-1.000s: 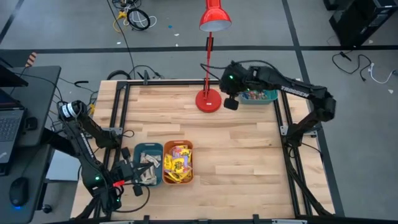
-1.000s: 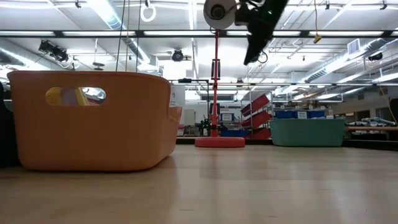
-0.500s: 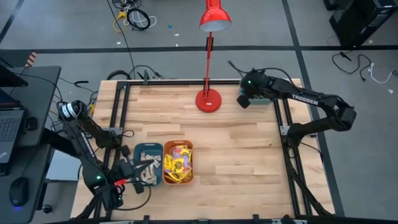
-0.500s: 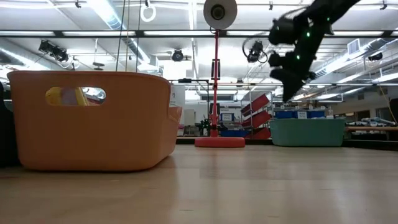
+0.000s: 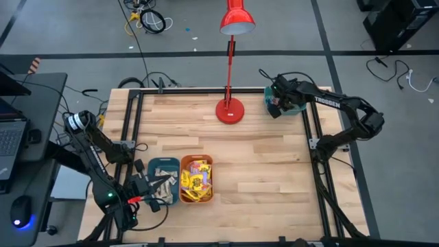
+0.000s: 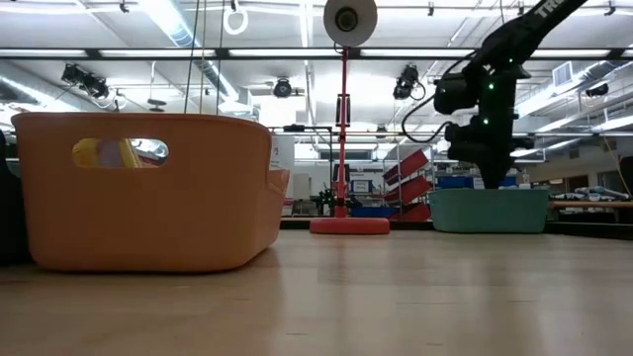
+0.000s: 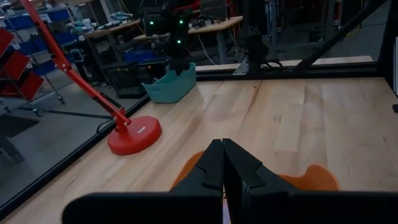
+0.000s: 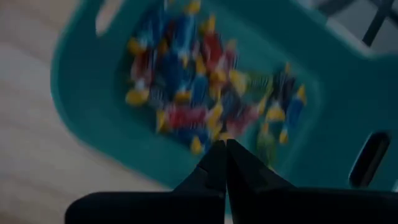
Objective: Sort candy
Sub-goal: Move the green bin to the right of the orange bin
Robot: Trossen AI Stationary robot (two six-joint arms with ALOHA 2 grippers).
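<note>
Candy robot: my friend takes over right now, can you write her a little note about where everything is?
Right gripper: shut, empty, over the teal bin at the far right corner, which holds mixed loose candy.
Left gripper: shut, empty, at the near left by the sorted bins.
Orange bin: yellow packets. Small teal bin beside it: pale bars.
Done: some candy already sorted.
Left: plenty remains in the far teal bin; nothing is picked up yet.

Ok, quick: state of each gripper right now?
Left gripper: shut, holding nothing, above the small teal bin.
Right gripper: shut, empty, over the candy in the far teal bin.
</note>
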